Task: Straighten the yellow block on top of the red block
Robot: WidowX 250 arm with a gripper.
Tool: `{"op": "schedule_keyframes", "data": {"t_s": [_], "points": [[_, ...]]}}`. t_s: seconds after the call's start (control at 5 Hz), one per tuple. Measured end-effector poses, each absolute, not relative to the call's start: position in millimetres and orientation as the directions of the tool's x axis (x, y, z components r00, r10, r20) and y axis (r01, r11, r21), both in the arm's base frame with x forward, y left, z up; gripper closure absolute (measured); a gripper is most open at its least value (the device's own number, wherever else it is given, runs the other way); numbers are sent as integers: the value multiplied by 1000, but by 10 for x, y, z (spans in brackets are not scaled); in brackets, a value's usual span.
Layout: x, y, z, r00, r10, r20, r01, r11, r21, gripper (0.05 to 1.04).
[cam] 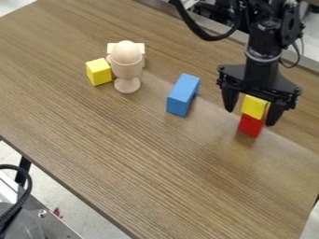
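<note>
Yellow block atop red block; gripper spread around yellow.

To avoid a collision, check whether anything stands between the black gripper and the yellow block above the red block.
Nothing visible stands between the gripper and the yellow block. The red block is beneath it, and the blue rectangular block lies apart from them.

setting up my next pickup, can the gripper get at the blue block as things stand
Probably yes: the blue block lies apart, and nothing stands between it and the gripper, which would likely first have to clear the yellow block on the red block.
</note>
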State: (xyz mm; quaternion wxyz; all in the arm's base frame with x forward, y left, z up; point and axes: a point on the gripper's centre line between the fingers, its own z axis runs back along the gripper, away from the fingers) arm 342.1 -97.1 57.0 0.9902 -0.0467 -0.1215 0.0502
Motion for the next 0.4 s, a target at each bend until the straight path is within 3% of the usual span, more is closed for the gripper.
{"op": "schedule_keyframes", "data": {"t_s": [0.4], "points": [[3514, -936, 998, 949, 111, 294, -95, 993, -66, 83]]}}
